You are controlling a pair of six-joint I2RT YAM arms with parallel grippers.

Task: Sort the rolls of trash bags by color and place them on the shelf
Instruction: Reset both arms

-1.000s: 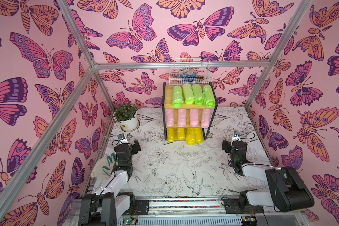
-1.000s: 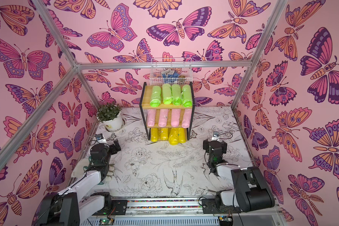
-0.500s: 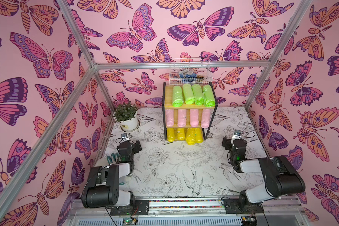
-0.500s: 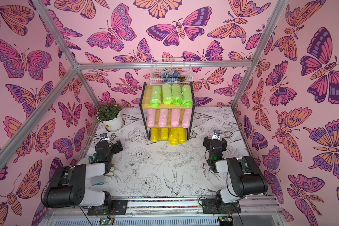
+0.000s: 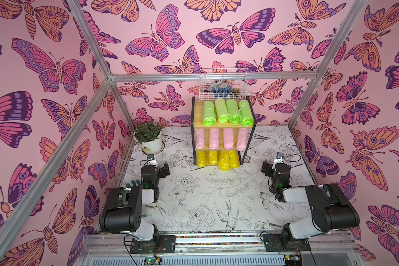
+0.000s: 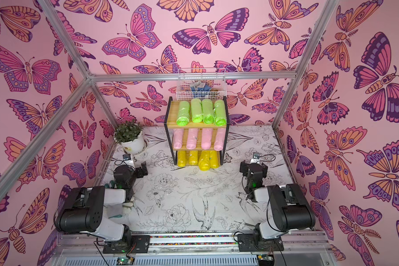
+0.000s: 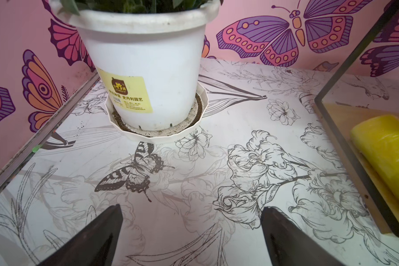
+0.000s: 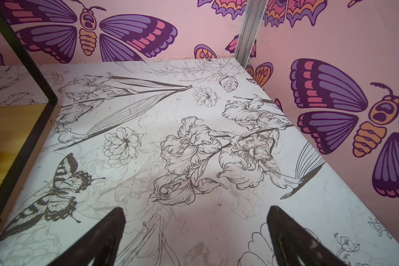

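Both my grippers have moved only a little since a second ago. My left gripper (image 7: 191, 208) and right gripper (image 8: 196, 208) stand apart, empty. The rolls of trash bags (image 5: 222, 110) lie on the shelf (image 5: 198, 108), one color per tier. Task judged complete.

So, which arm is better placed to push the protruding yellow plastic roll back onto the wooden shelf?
Probably right: the open right gripper sits nearer the protruding yellow plastic roll than the left gripper.
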